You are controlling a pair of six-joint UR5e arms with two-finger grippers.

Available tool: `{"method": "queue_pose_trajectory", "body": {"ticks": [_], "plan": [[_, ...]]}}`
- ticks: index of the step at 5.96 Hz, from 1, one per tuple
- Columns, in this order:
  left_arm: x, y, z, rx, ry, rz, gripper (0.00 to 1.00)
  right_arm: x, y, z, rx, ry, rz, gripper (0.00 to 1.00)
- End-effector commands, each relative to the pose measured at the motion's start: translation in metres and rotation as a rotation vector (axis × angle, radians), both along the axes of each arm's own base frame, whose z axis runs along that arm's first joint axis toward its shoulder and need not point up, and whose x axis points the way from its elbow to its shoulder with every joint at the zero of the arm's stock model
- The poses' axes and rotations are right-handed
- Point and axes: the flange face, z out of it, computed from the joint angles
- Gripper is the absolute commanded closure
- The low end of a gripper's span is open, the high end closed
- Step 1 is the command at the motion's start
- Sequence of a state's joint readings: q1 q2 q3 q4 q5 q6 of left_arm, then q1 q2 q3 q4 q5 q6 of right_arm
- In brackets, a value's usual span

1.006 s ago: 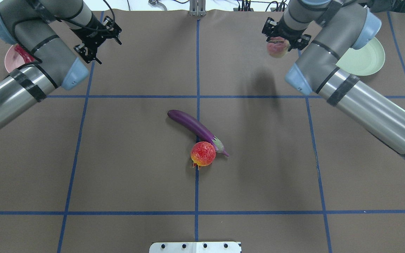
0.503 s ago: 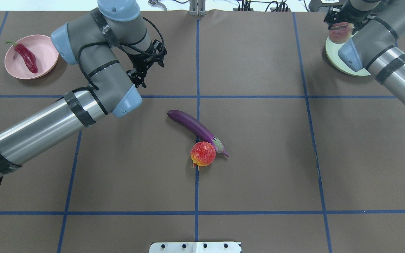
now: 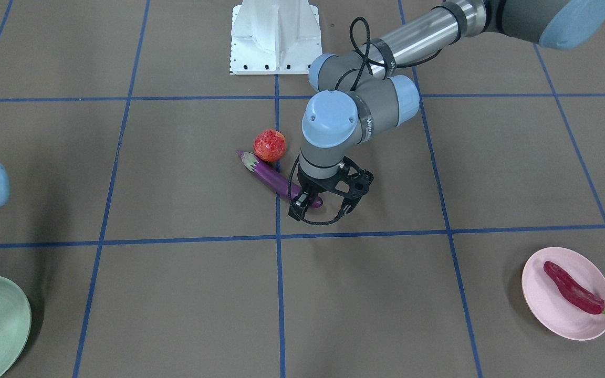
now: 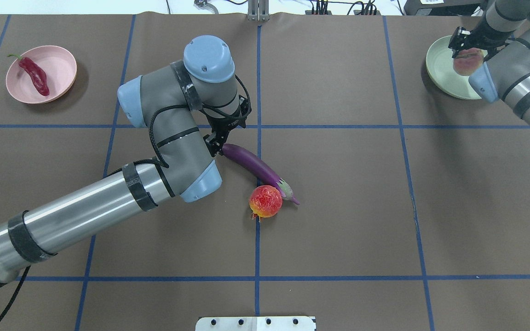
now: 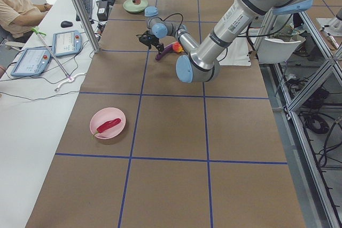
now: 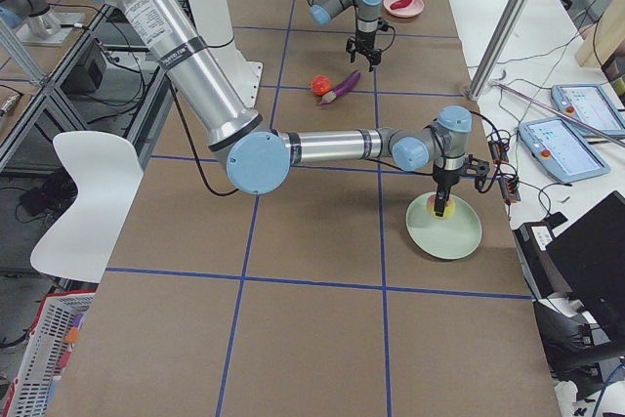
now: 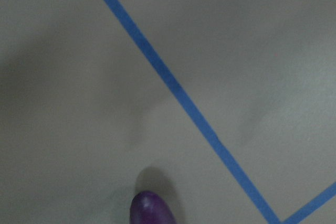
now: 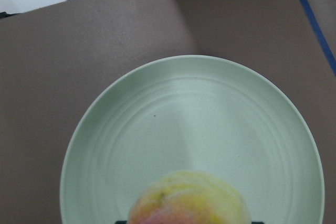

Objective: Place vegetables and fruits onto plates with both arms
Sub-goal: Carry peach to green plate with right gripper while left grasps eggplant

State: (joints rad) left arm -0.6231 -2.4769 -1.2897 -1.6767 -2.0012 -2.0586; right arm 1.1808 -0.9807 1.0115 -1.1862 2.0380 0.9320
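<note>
Left end effector (image 3: 321,208): you'll find it fingers down over the blunt end of the eggplant (image 4: 256,166), jaws spread wide, gripping nothing. Its wrist camera catches only the purple tip at the bottom edge, so contact can't be judged. The eggplant lies slantwise at the middle of the bench (image 4: 338,207), across a blue tape line (image 4: 257,82), with the striped cap at the robot's end. The bumpy red round fruit (image 4: 265,201) sits just beside that cap, apparently touching it. Right end effector (image 4: 468,54): clenched on the peach (image 4: 467,64), low over the green plate (image 4: 440,69) at the far right corner. You can see the peach filling the bottom of the wrist view with the plate spread beneath it. Whether it rests on the plate or hangs just above can't be told. Far left corner: the pink plate (image 4: 65,64) carries the red chili (image 4: 35,76), lying across the dish with its green stem poking over the rim. The two plates are well apart, at opposite ends of the far row of tape squares.
</note>
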Motion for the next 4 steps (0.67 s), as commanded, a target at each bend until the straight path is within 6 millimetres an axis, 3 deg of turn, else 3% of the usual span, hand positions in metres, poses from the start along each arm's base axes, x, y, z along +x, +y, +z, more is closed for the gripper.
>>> {"method": "queue_pose_trajectory", "body": {"ticks": [1,3,4], "plan": [[0.024,0.026,-0.002,-0.024,-0.002,0.01,0.0,0.003,0.005,0.011,-0.001,-0.009,-0.003,0.01],[0.037,0.026,0.0,-0.018,-0.015,0.019,0.0,0.015,0.003,0.012,0.024,-0.014,-0.005,0.0],[0.04,0.026,-0.002,-0.02,-0.015,0.019,0.21,0.026,0.0,0.003,0.044,-0.027,-0.008,0.0]]}}
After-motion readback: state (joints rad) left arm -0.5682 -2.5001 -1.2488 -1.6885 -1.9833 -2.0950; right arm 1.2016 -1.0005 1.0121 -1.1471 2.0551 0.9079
